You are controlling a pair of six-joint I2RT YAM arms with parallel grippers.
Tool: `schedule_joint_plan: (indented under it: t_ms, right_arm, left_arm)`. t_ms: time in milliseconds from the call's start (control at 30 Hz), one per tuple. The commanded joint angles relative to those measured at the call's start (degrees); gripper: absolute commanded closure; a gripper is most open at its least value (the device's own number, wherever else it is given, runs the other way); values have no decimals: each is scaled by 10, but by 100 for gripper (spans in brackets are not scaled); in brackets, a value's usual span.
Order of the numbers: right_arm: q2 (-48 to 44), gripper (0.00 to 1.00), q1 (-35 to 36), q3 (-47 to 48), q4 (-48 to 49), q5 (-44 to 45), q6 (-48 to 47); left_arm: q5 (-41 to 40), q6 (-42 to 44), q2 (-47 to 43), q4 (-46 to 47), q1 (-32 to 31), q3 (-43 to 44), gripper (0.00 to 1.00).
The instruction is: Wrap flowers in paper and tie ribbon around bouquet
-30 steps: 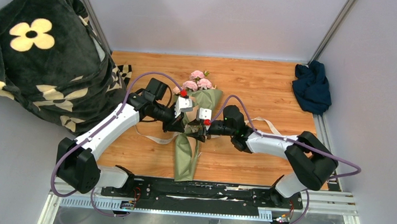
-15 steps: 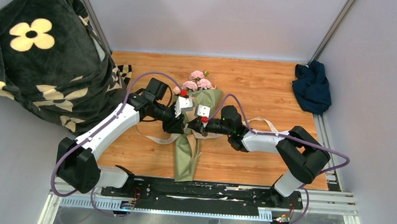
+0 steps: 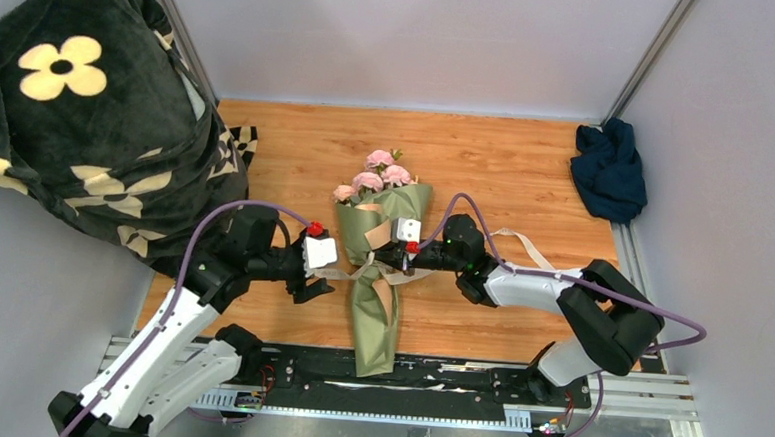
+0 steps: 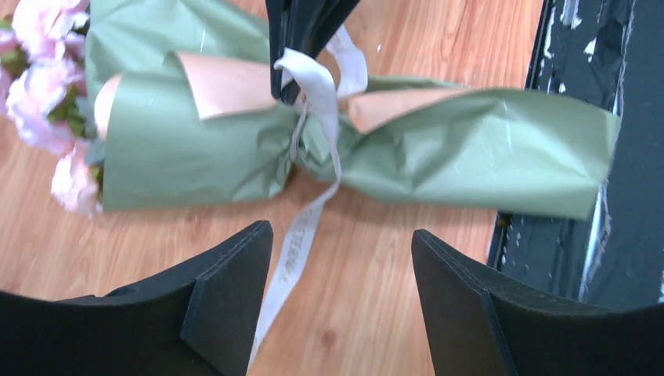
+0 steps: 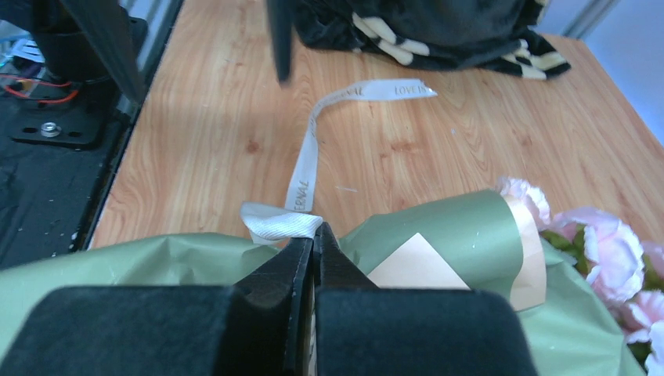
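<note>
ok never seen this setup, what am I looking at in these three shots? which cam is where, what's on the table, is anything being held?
Two robot arms are bolted at the near edge of a wooden table, each ending in a two-finger gripper. The wide picture comes from a fixed camera above and behind them; the other two come from a camera on each wrist, so its own black fingers fill the foreground. On the table lies a bouquet: pink flowers in green paper, with a cream ribbon round its waist. The right gripper is shut and seems to pinch the ribbon there. The left gripper is open and holds nothing; a ribbon tail lies on the table under it. A flower-print blanket is heaped far left, a navy cloth far right.
</note>
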Motion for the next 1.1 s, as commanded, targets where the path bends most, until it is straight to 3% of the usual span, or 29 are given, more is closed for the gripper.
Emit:
schedule_joint_plan:
  t_ms: [0,100,233,300,367,500,700,833,1000,1067]
  right_arm:
    - [-37,100,-4,-2,3,-80,-30]
    - [-48,100,-6,-8,-18,-85,-49]
    - [-39,100,-8,-22,19,-105,-47]
    - [-28,100,-8,-24,28,-114,-41]
    - [-16,100,-9,-25,38,-121,-39]
    - [3,100,-18,-17,52,-142,-24]
    - [4,100,-21,-6,43,-149,-32]
    - [6,100,-22,0,50,-149,-29]
    - [9,100,-27,1,56,-155,-11]
    - [4,94,-28,7,43,-153,-3]
  left_arm:
    - [85,-19,35,201,-8,-71,25]
    - [120,-34,72,290,-12,-109,25]
    - [129,-90,156,433,-15,-141,25]
    - [149,-78,185,495,-15,-147,25]
    - [162,-37,200,519,-15,-160,30]
    - [235,-40,229,522,-17,-153,36]
    - [209,-95,264,596,-39,-163,44]
    - [209,-101,282,607,-47,-164,63]
    - [208,-107,274,615,-47,-179,100]
    - [201,-107,271,615,-47,-186,100]
